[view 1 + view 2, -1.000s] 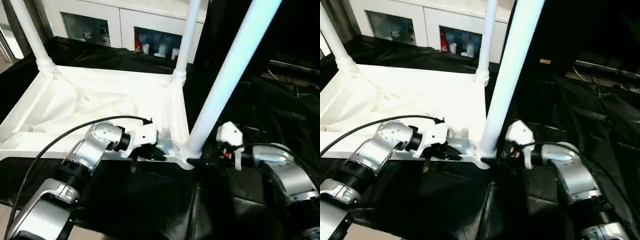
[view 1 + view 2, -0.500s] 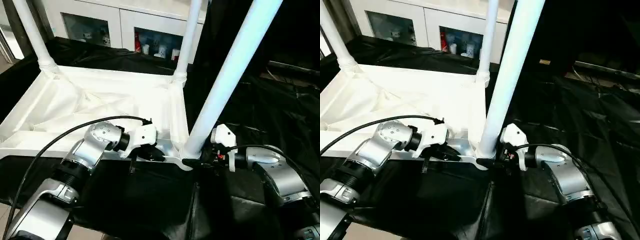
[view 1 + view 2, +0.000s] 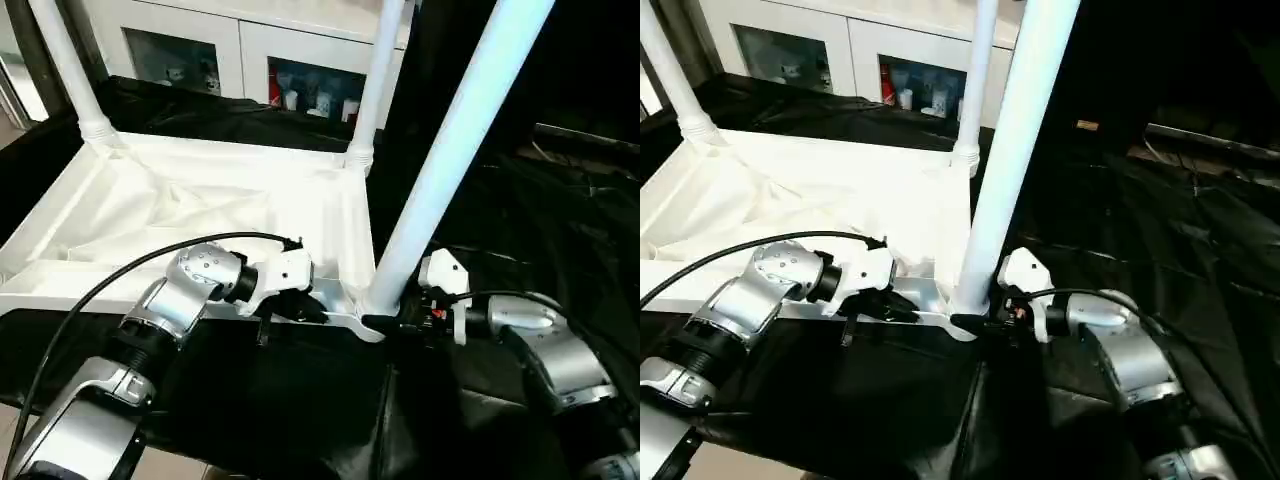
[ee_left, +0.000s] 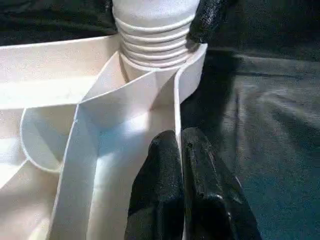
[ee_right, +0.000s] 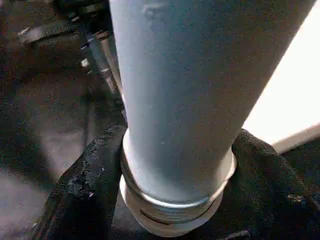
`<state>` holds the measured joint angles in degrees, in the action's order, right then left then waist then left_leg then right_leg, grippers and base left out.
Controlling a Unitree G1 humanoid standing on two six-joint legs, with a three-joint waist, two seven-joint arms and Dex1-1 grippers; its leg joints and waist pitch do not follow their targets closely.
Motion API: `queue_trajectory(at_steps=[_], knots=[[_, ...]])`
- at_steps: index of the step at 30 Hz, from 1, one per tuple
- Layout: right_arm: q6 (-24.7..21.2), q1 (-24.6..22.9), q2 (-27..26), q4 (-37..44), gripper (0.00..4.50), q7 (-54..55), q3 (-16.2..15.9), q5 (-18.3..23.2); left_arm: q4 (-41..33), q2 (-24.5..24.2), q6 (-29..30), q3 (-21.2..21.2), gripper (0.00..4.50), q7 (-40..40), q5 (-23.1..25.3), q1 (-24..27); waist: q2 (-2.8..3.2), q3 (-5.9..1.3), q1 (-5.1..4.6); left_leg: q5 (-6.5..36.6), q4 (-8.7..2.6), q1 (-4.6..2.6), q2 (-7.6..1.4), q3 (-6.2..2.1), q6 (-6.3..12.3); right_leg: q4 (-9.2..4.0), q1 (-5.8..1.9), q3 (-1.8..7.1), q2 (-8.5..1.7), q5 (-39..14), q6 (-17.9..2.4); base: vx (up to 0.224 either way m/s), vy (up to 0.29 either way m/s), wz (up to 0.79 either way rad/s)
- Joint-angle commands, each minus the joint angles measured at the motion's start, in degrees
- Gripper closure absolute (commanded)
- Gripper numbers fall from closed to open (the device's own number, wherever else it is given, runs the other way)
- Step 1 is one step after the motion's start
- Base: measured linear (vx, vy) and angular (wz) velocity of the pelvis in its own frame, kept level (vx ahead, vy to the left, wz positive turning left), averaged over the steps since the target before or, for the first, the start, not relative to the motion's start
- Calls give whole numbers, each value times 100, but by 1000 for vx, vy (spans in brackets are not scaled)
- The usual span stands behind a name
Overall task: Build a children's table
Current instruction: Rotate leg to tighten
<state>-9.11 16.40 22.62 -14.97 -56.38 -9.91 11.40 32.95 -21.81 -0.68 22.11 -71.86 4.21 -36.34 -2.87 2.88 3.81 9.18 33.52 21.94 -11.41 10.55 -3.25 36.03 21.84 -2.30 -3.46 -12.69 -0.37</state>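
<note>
The children's table top (image 3: 200, 200) lies upside down on black cloth, ribs facing up. Two legs stand in the far corner sockets, one at the left (image 3: 65, 65) and one at the right (image 3: 375, 85). A third leg (image 3: 450, 150) rises, leaning slightly, from the near right socket. My left gripper (image 3: 305, 312) is shut on the thin rim wall just beside that socket (image 4: 155, 55); its fingers (image 4: 157, 185) pinch the wall. My right gripper (image 3: 385, 322) clasps the third leg's ribbed collar (image 5: 172, 210), with a finger (image 5: 85, 185) on each side.
A white cabinet (image 3: 240, 50) with glass doors stands behind the table. Crumpled black cloth (image 3: 540, 210) covers the surface to the right and front. A black cable (image 3: 120, 280) loops over my left forearm.
My right gripper has moved in toward the near right leg's base and its fingers have narrowed around the collar. The left gripper has stayed on the rim.
</note>
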Motion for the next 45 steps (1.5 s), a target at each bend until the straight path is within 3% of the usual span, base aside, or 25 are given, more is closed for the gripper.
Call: queue_trajectory(at_steps=[1,2,4,5,6,8,13,15,16,18,22,24,25,30,32,34,36,39,45], knots=[[-125,21,-112,-133,175,331,35,-33,169,131,133,32,450,317,157,-80,41,-325,0,1346,-375,-152,-223,-64,90,-456,-185,235,-441,-610,-1357,0,0,0],[-286,56,-418,-453,175,1141,219,-178,412,385,336,-73,450,743,152,-203,50,-299,-26,1614,-393,-186,-218,-65,-63,-508,-139,236,-442,-1137,-1278,0,0,0],[-529,71,-813,-766,175,2060,455,-267,705,733,576,-169,450,1336,183,-365,50,-285,-67,1984,-423,-189,-206,-116,-278,-553,-121,223,-465,-1876,-1099,-27,5,-3],[-529,71,-813,-766,175,2060,455,-267,705,733,576,-169,450,1336,183,-365,50,-285,-67,1984,-423,-189,-206,-116,-278,-553,-121,223,-465,-1876,-1099,-54,10,-6],[-679,89,-1130,-884,176,2672,559,-326,913,1024,775,-202,450,1872,267,-493,57,-285,-77,2088,-436,-180,-205,-135,-315,-599,-127,223,-479,-2134,-935,0,0,0],[-777,135,-1428,-991,176,3190,595,-412,1095,1340,1011,-243,450,2377,321,-606,54,-273,-94,2259,-444,-207,-202,-146,-350,-636,-92,217,-474,-2259,-898,0,0,0],[-840,295,-1843,-1071,176,3748,603,-498,1065,1757,1145,-144,450,2552,411,-615,96,-238,-131,2849,-463,-303,-181,-205,-372,-784,-42,171,-492,-2968,-670,0,0,0],[-826,310,-1874,-1076,176,3741,618,-489,1084,1759,1112,-128,450,2532,433,-626,100,-254,-131,2817,-500,-274,-190,-230,-355,-773,-75,172,-485,-2769,-635,0,0,0],[-793,324,-1870,-1079,176,3722,600,-501,1106,1747,1099,-123,450,2529,445,-633,104,-257,-126,2820,-496,-285,-189,-223,-339,-768,-52,193,-479,-2598,-680,0,0,0],[-688,376,-1851,-1081,120,3681,587,-527,1150,1663,1012,-90,450,2467,486,-642,100,-254,-132,2805,-504,-273,-184,-218,-294,-748,-56,205,-476,-2410,-765,0,0,0],[-584,469,-1771,-1049,96,3617,584,-593,1148,1527,963,-74,450,2396,523,-633,101,-254,-150,2838,-500,-271,-180,-213,-276,-753,-48,208,-486,-2450,-795,0,0,0],[-512,460,-1493,-848,96,3084,492,-555,1042,1332,759,-73,450,2116,528,-568,33,-274,-141,2506,-506,-200,-184,-200,-176,-732,-114,217,-495,-2233,-774,0,0,0],[-514,454,-1459,-817,96,3005,485,-537,1025,1306,724,-74,450,2068,527,-556,61,-280,-129,2326,-503,-191,-187,-185,-122,-709,-117,227,-495,-2054,-814,0,0,0],[-421,379,-729,-550,96,2070,448,-455,741,820,113,31,450,1122,353,-291,41,-320,-85,1702,-457,-139,-191,-130,82,-630,-184,238,-490,-1261,-1025,0,0,0],[-375,310,-504,-367,96,1586,462,-271,551,614,101,32,450,737,211,-124,1,-349,-57,1360,-418,-129,-195,-104,190,-560,-204,246,-486,-820,-1120,0,0,0],[-336,281,-405,-302,96,1362,429,-217,510,540,43,38,450,617,175,-82,44,-361,-29,998,-407,-121,-209,-87,293,-506,-206,240,-465,-286,-1241,0,0,0],[-190,241,-157,-235,96,861,324,-185,383,375,-68,28,450,338,79,21,45,-363,-6,880,-400,-122,-221,-83,316,-450,-239,221,-443,111,-1346,0,0,0],[-60,270,18,-277,96,501,233,-176,183,241,-107,7,450,8,-68,134,45,-364,-24,926,-395,-138,-217,-72,338,-435,-234,216,-435,186,-1429,0,0,0],[-52,296,167,-186,96,-60,68,-80,-92,70,-89,3,450,-351,-229,245,46,-319,-27,1318,-422,-177,-233,-55,218,-511,-195,232,-444,-589,-1381,0,0,0]])
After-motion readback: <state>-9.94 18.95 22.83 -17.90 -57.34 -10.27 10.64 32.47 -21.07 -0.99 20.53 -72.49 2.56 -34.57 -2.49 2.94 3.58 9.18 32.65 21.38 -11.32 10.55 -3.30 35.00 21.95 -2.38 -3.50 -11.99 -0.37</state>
